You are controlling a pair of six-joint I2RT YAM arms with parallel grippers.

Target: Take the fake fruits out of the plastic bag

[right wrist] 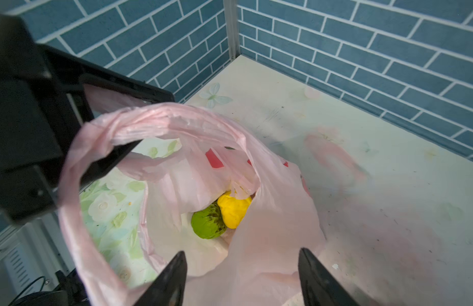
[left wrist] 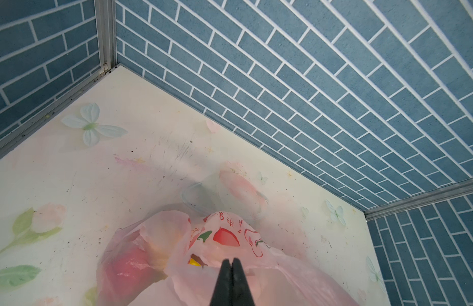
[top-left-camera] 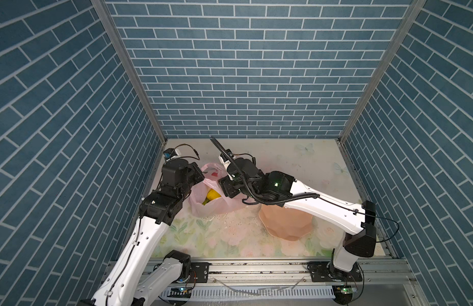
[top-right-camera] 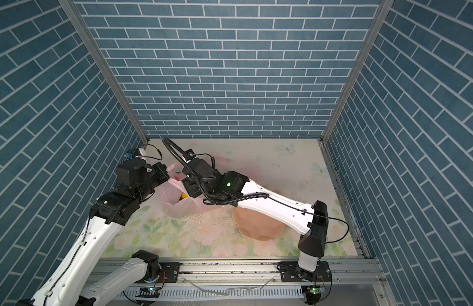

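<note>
Plainly, the plastic bag [right wrist: 269, 238] holds a green fruit [right wrist: 207, 222] touching a yellow fruit [right wrist: 234, 209].

Fake fruits [right wrist: 207, 222] lie mostly hidden under plastic bag [right wrist: 269, 238] folds.

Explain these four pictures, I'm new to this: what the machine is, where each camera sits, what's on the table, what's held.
Two robot arms with pincer grippers work over a flowered table. Two pictures look down from overhead; two come from cameras on the wrists. On the table: a pink plastic bag and a peach bowl. A green fruit and a yellow fruit show inside the bag. The left gripper is shut, seemingly pinching the bag; the right gripper hangs open at its mouth, empty.
</note>
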